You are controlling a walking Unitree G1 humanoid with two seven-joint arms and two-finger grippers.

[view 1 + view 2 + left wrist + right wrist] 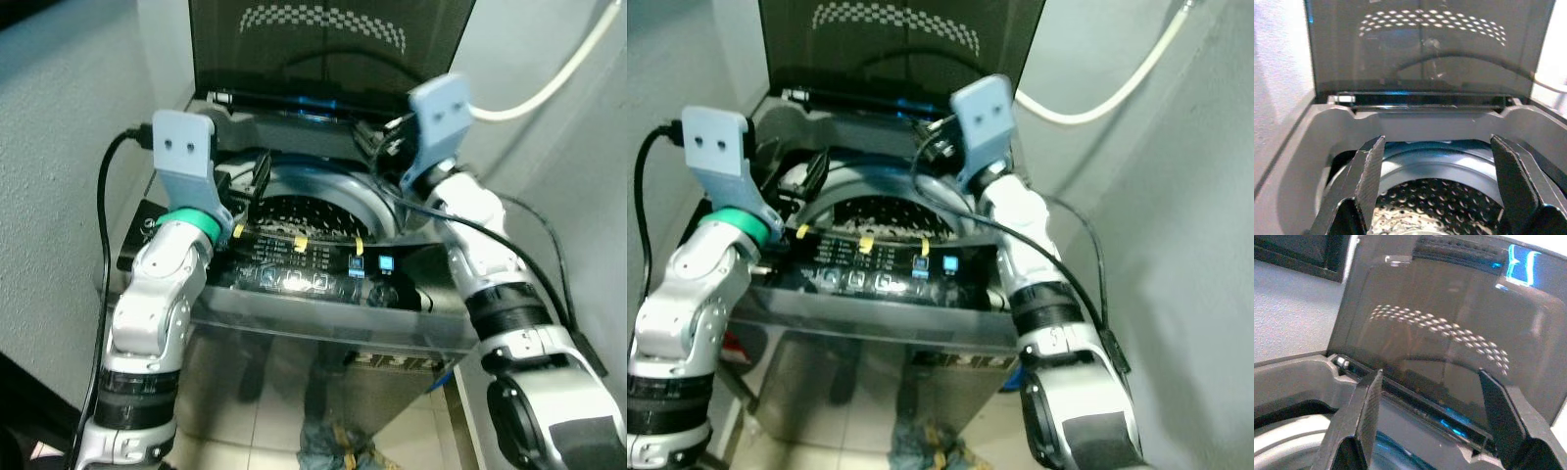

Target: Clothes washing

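A top-loading washing machine (pixel 323 313) stands before me with its dark lid (pixel 323 49) raised upright. Inside, the perforated steel drum (pixel 304 211) shows bare metal. My left gripper (pixel 1437 142) hovers over the left side of the tub opening, open, with nothing between its fingers. My right gripper (pixel 1430 374) is held over the back right of the opening, open and empty, facing the raised lid. The control panel (pixel 313 269) with lit blue indicators runs along the front edge.
A white hose (pixel 558 78) hangs across the wall at the upper right. Grey walls close in on both sides of the machine. A bundle of cloth (pixel 333 446) lies on the tiled floor in front of the machine.
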